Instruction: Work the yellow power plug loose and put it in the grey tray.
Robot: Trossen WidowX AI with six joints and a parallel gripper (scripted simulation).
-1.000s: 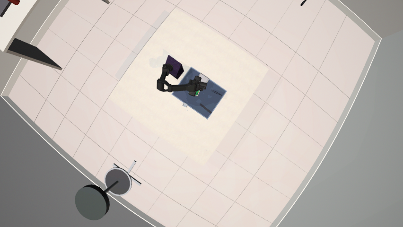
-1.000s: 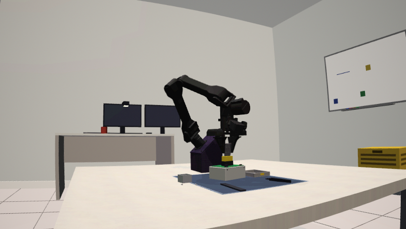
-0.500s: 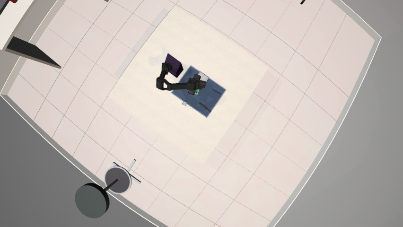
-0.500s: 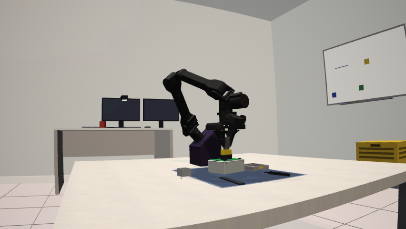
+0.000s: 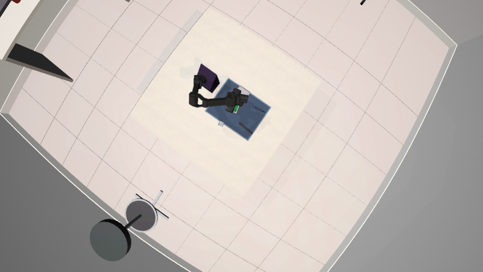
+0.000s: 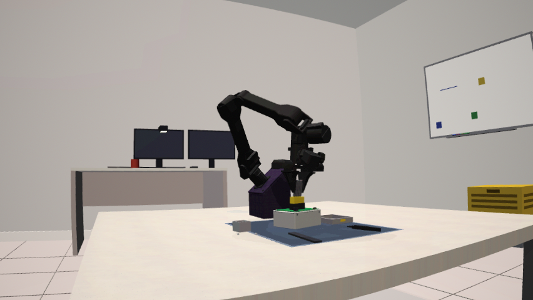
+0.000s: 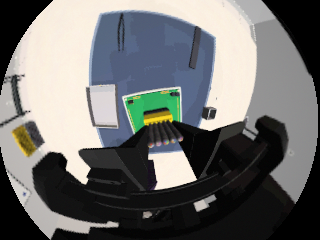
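Note:
The yellow power plug (image 6: 296, 200) (image 7: 158, 117) sits upright at the black socket on the green circuit board (image 5: 236, 109) (image 6: 282, 209) (image 7: 155, 100), which tops a white box. Several dark wires rise from the plug. My gripper (image 6: 298, 190) (image 7: 160, 126) is shut on the plug's wire bundle just above the yellow body. The top view hides the plug and fingertips under the arm. The grey tray (image 5: 244, 89) (image 6: 328, 220) (image 7: 118, 105) lies beside the board and looks empty apart from a small yellow mark on its side.
A blue mat (image 5: 233, 119) (image 6: 264, 232) (image 7: 150, 45) lies under the board. On it are a thin black tool (image 6: 365, 227) (image 7: 121, 32) and a dark strip (image 5: 245, 127) (image 6: 304, 237) (image 7: 195, 47). A small grey block (image 5: 220, 123) (image 6: 241, 225) (image 7: 209, 113) stands by its edge.

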